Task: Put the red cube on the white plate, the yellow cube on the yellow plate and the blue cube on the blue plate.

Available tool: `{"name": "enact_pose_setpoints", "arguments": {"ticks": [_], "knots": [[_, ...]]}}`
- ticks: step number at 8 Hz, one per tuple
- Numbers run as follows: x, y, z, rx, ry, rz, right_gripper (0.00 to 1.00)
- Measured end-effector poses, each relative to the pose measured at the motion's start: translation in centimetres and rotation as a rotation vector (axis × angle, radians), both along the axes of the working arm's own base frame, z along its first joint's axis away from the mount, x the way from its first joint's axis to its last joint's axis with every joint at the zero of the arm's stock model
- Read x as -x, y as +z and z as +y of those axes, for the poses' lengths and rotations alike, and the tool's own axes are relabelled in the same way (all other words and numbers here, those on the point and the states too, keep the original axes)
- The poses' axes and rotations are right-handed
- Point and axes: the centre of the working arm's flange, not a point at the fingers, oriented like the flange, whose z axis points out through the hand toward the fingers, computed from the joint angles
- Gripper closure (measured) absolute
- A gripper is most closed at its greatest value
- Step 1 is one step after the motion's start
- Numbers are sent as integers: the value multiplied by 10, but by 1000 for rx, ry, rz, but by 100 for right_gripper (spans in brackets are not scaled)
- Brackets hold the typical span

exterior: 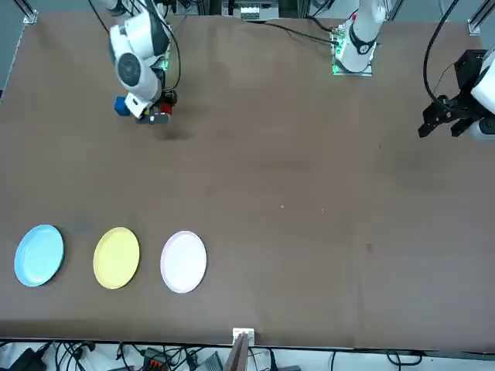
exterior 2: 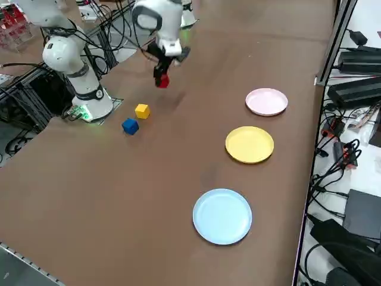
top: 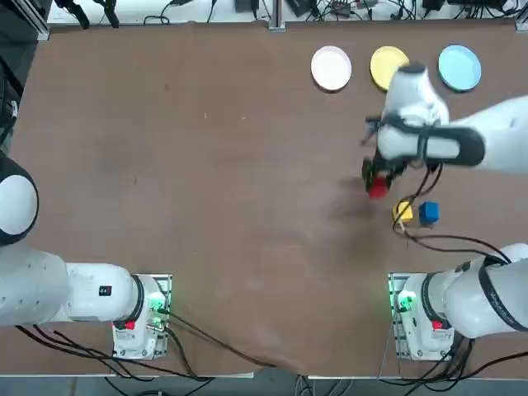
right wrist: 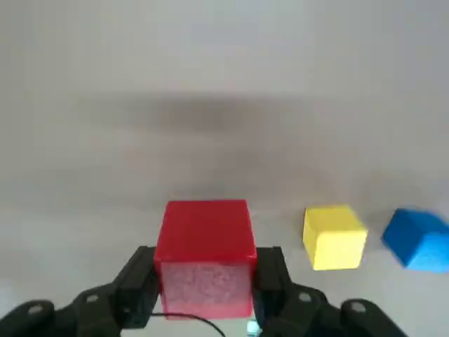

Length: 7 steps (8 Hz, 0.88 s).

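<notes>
Brown tabletop, cables round the edges. We've got the red cube [right wrist: 205, 256] pinched between the right gripper [right wrist: 205, 281] fingers, jaws shut on both side faces, cube lifted clear of the table, just left of the yellow cube [top: 403, 212] and blue cube [top: 428, 213]. White plate [top: 331, 68] sits at the far edge, w/ yellow plate [top: 386, 66] and blue plate [top: 459, 67] to its right. We'd carry far and slightly left, lower flat over plate centre, then release. No labels or writing readable.
</notes>
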Motion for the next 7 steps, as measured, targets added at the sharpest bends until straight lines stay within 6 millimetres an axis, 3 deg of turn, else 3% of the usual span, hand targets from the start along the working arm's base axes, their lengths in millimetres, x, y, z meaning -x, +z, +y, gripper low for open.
{"name": "enact_pose_setpoints", "arguments": {"ticks": [1,2,3,4,5,7], "knots": [[-38,44,2,-26,-24,-49,30],[-80,76,6,-41,-41,-76,30],[-123,87,15,-43,-49,-78,30],[-165,75,31,-40,-46,-72,30],[-203,49,47,-36,-42,-67,30],[-258,-7,66,-42,-45,-97,30]]}}
